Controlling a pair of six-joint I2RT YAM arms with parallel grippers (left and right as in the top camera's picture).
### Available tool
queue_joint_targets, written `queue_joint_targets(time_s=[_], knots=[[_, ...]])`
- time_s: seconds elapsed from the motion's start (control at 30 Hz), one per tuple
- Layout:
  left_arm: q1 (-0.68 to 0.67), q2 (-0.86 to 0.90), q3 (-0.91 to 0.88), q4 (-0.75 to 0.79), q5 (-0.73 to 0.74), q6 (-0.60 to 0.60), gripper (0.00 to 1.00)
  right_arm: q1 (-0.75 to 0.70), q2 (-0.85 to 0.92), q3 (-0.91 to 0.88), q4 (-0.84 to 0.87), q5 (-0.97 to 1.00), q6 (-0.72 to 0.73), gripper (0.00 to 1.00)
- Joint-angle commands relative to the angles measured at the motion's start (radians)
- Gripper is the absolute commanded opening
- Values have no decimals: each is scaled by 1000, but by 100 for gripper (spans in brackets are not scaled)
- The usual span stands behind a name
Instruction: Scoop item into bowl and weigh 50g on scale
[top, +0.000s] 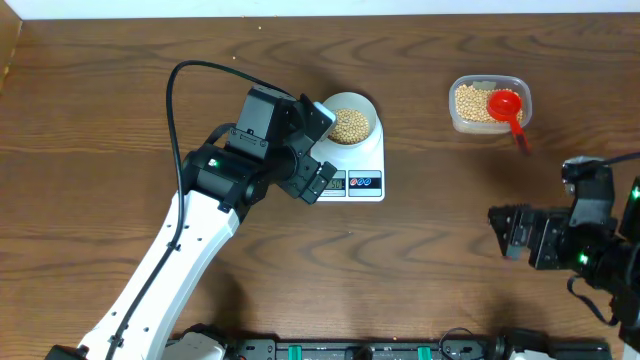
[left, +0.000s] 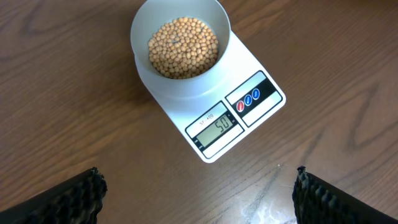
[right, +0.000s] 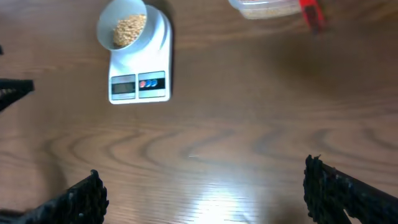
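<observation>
The white scale lies mid-table with the pale bowl standing on it. Tan beans fill the bowl's bottom. In the left wrist view the bowl holds the beans, and the scale's display reads 50. My left gripper hovers at the scale's left edge, open and empty, its fingertips spread wide over bare wood. My right gripper is open and empty at the right, far from the scale and the bowl.
A clear plastic tub with more beans stands at the back right, also seen in the right wrist view. A red scoop rests in the tub, its handle over the near rim. The left arm's black cable loops above the table's left.
</observation>
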Motion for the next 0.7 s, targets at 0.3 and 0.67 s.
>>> queue_joint_targets(time_s=[0.3, 0.67], knots=[[3, 2, 3, 0, 4, -2, 98, 8, -56, -71, 146, 161, -41, 99], [3, 2, 3, 0, 4, -2, 98, 11, -425, -618, 832, 266, -41, 99]])
